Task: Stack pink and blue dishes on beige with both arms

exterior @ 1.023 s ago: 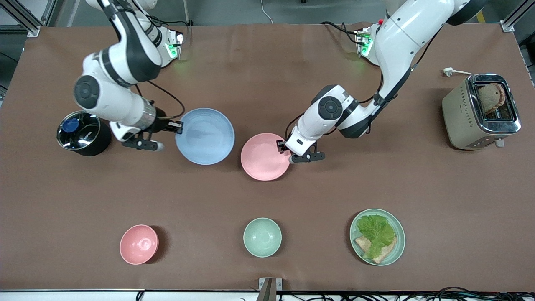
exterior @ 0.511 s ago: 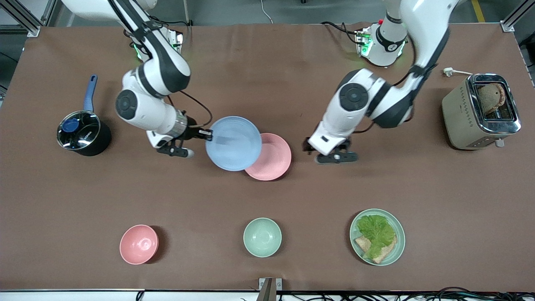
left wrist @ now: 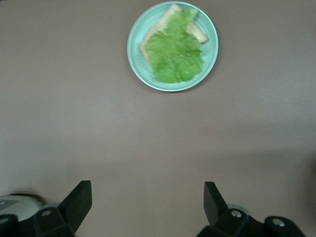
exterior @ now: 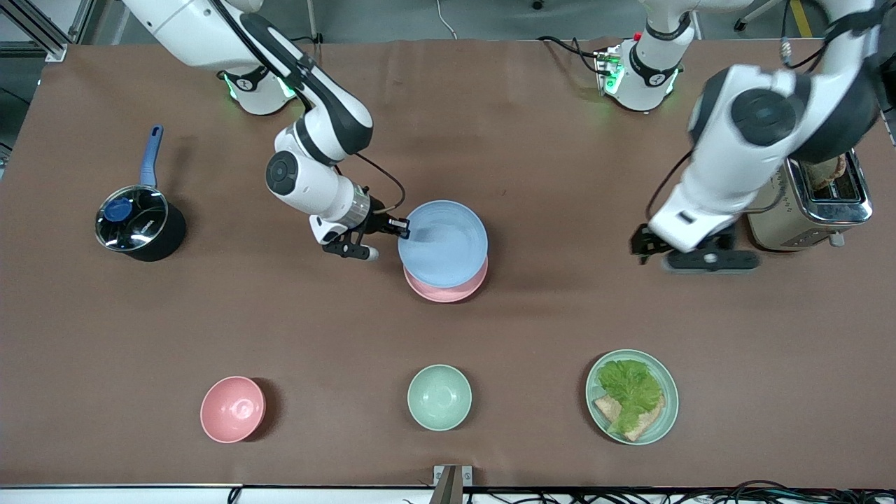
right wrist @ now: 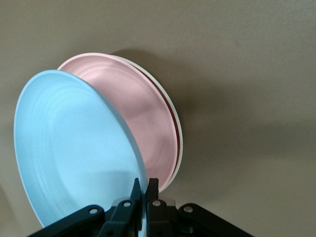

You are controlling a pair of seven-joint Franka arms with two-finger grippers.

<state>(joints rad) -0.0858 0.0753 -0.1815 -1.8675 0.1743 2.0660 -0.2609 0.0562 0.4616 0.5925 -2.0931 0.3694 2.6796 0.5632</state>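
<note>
Pinched by its rim in the right gripper (right wrist: 142, 190), the tilted blue plate (exterior: 442, 242) risked sliding off the pink plate (exterior: 446, 288) if dropped off-centre, while the left gripper (left wrist: 147, 200) moved away, spread open high over the desk (exterior: 560, 315).

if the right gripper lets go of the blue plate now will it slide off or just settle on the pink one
Probably settles: the blue plate hangs tilted over the pink plate, matching its width. It looks stiff, keeping its shape though the right gripper pinches only its rim. The matte surfaces suggest little sliding, though the tilt could make it clatter or land slightly off-centre.
</note>
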